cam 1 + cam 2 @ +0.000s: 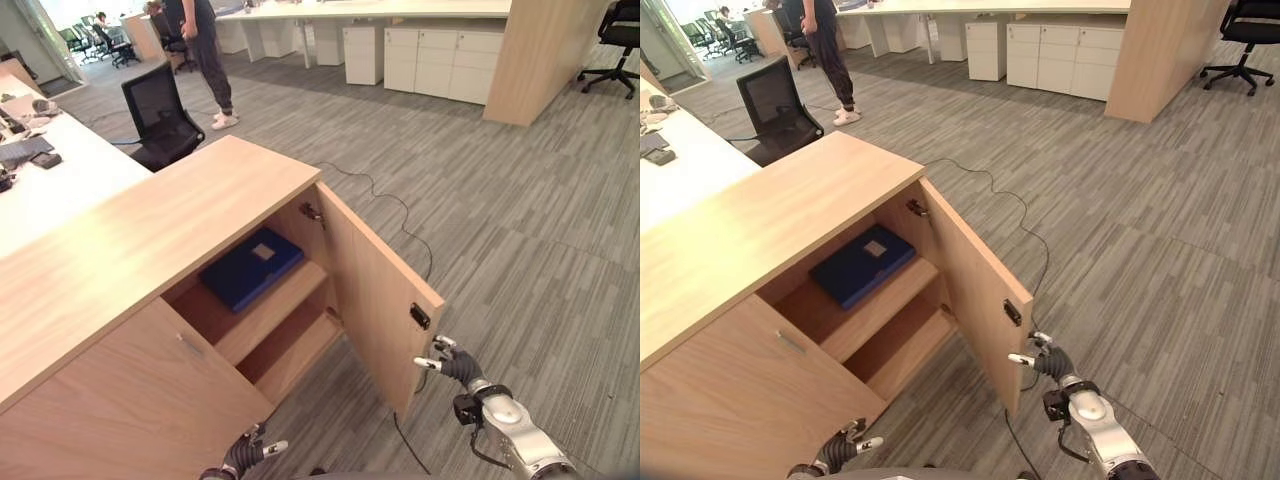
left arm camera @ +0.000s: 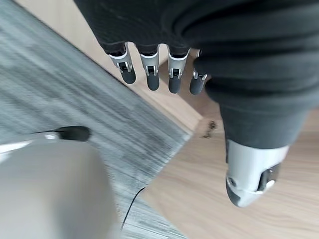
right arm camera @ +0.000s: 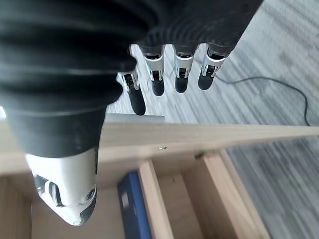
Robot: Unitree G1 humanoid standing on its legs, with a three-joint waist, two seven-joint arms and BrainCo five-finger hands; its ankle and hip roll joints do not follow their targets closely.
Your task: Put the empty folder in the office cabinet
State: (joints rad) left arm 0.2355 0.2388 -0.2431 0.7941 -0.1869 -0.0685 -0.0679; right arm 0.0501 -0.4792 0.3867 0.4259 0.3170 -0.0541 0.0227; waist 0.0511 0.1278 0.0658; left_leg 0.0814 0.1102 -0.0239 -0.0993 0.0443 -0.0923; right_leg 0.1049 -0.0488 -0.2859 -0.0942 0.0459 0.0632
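A dark blue folder (image 1: 250, 266) lies flat on the upper shelf of the wooden office cabinet (image 1: 150, 240), and its edge also shows in the right wrist view (image 3: 133, 206). The cabinet's right door (image 1: 375, 290) stands wide open; the left door is closed. My right hand (image 1: 458, 366) hovers low by the open door's outer edge, apart from it, fingers (image 3: 180, 74) relaxed and holding nothing. In front of the closed left door, my left hand (image 1: 248, 453) is open and empty, its fingers (image 2: 152, 74) loosely extended.
A black office chair (image 1: 160, 115) stands behind the cabinet and a person (image 1: 205, 55) stands beyond it. A white desk (image 1: 50, 180) with a keyboard adjoins the cabinet on the left. White drawer units (image 1: 440, 60) and a wooden panel (image 1: 540, 60) line the back. Grey carpet spreads to the right.
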